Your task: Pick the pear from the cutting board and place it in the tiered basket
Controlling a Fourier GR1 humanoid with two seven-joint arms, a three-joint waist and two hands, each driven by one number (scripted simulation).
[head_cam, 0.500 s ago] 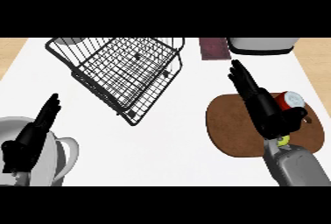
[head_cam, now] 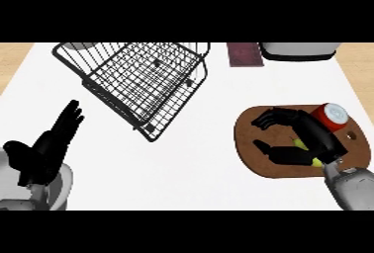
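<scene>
Pear (head_cam: 300, 144) lies mostly hidden beneath the right hand (head_cam: 312, 130) on the cutting board (head_cam: 248, 141). The hand is open above it, and the basket (head_cam: 151, 134) stands far left.

Setting: a kitchen is indicated by the items listed below.
Work surface: a white counter top (head_cam: 219, 188) is seen, bordered by light wooden flooring (head_cam: 16, 54) at the far corners.
Food preparation: a wooden cutting board (head_cam: 252, 148) is laid on the counter; a partly hidden yellow-green pear (head_cam: 301, 144) and a red can (head_cam: 335, 114) are carried on it.
Storage: a black wire tiered basket (head_cam: 146, 74) is placed at the far left.
Equipment: a grey-white appliance (head_cam: 300, 49) is set at the far edge; a pale rounded vessel (head_cam: 62, 185) is located at the near left corner.
</scene>
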